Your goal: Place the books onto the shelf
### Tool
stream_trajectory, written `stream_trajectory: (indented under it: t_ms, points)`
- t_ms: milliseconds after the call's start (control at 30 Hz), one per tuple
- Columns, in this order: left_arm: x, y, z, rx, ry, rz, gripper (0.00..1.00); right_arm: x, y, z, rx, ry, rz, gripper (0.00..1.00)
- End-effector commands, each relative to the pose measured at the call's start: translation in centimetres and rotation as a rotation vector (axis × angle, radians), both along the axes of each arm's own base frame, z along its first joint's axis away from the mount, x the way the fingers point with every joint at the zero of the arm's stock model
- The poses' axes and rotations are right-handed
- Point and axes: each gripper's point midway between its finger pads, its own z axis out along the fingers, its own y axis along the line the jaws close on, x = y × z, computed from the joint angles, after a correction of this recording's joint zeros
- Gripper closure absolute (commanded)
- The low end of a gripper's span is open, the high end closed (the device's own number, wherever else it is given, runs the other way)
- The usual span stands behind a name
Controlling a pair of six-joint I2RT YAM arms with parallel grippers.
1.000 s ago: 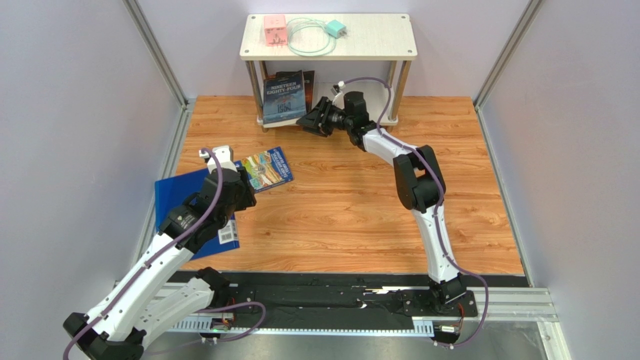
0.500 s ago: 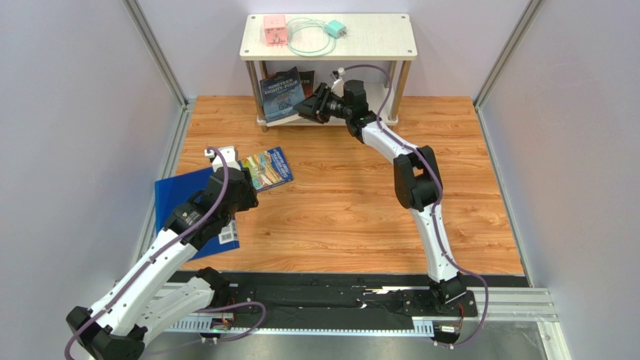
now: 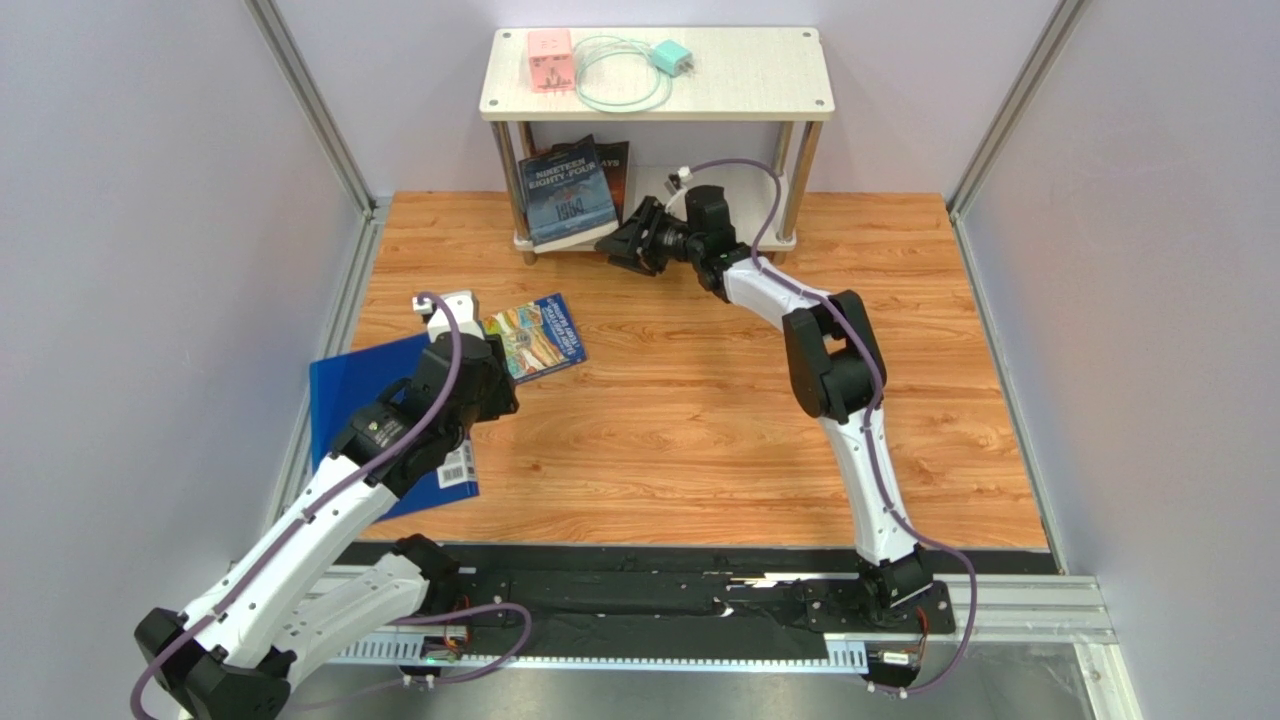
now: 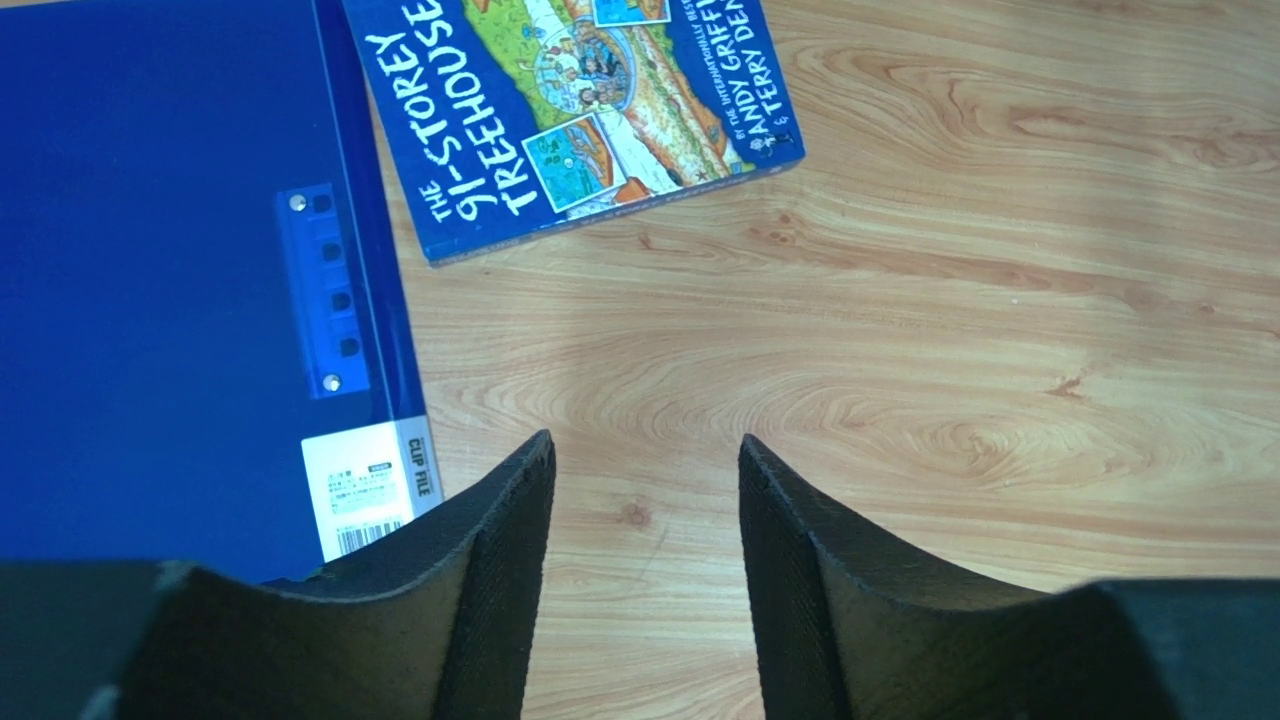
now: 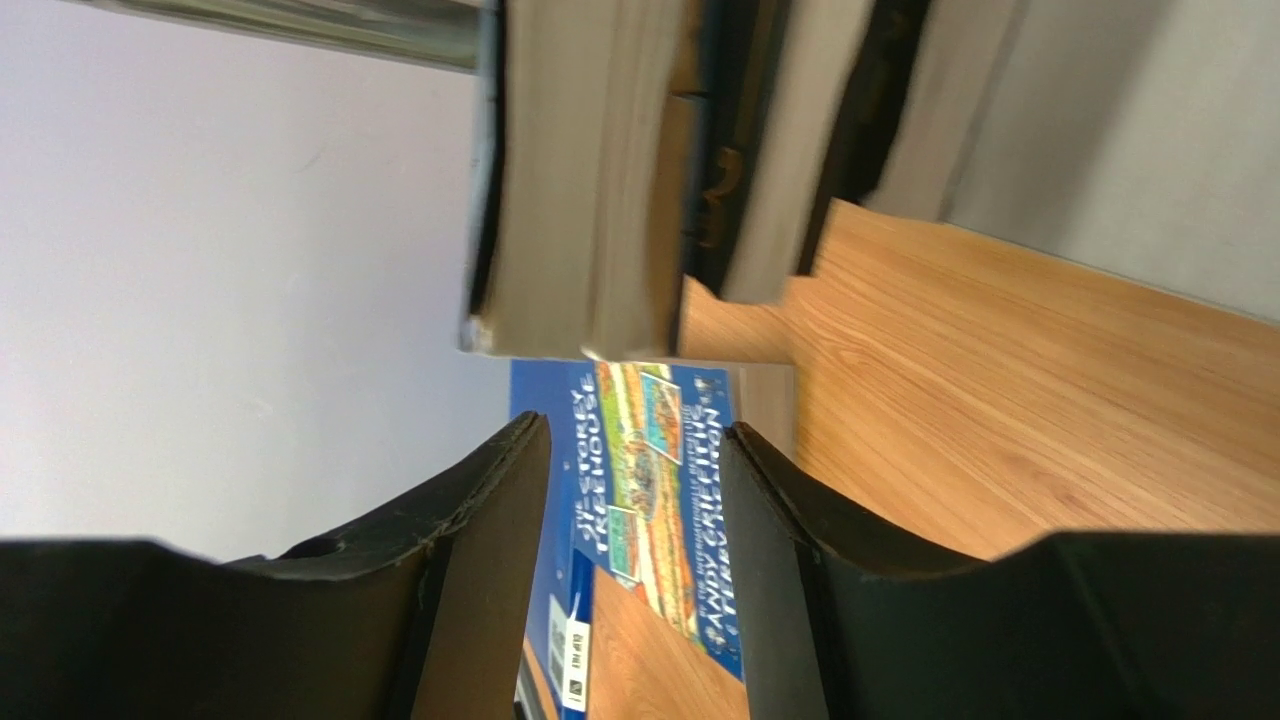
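The shelf (image 3: 751, 87) stands at the back. Two books lean on its lower tier: a dark blue-grey book (image 3: 568, 192) in front and a black book (image 3: 615, 156) behind it. Their page edges (image 5: 586, 180) fill the top of the right wrist view. My right gripper (image 3: 622, 243) (image 5: 636, 435) hangs open and empty just in front of them. A blue cartoon-covered book (image 3: 538, 336) (image 4: 579, 105) lies flat on the floor. My left gripper (image 3: 484, 393) (image 4: 646, 450) hovers open beside it over bare wood, holding nothing.
A large blue clip file (image 3: 361, 393) (image 4: 166, 285) lies at the left, partly under my left arm. A pink box (image 3: 547, 57), a coiled cable (image 3: 619, 75) and a teal plug (image 3: 670, 59) sit on the shelf's top board. Grey walls enclose the wooden floor.
My right gripper pushed in toward the shelf's books, then drew back a little. The dark blue-grey book now leans further back on the lower tier. My left gripper barely shifted.
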Motion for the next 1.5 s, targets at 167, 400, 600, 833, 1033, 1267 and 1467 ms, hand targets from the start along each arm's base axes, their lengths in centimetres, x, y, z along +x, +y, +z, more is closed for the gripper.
stream_trajectory:
  t_ms: [167, 400, 600, 833, 1033, 1267, 1467]
  points:
    - [3.1, -1.6, 0.6, 0.015, -0.027, -0.031, 0.59, 1.0, -2.3, 7.0, -0.024, -0.171, -0.083, 0.49]
    - [10.4, -2.5, 0.9, -0.01, 0.038, -0.027, 1.0, 1.1, -3.9, 8.2, -0.082, -0.215, -0.126, 0.49]
    - [17.3, -3.6, -1.2, -0.121, 0.07, -0.032, 1.0, 2.9, -4.9, 8.7, -0.145, -0.263, -0.183, 0.46]
    - [23.3, -3.6, -3.5, -0.177, 0.084, 0.01, 1.0, 4.8, -4.5, 8.6, -0.147, -0.285, -0.198, 0.46]
    - [25.9, -2.7, -4.4, -0.262, 0.066, 0.06, 1.0, 5.8, -4.5, 8.4, -0.146, -0.301, -0.227, 0.46]
    - [27.4, -0.6, -4.2, -0.267, 0.038, 0.162, 1.0, 6.7, -3.6, 8.4, -0.108, -0.303, -0.232, 0.47]
    - [28.8, -0.8, -5.2, -0.318, 0.023, 0.195, 1.0, 7.0, -2.3, 7.2, -0.096, -0.286, -0.215, 0.47]
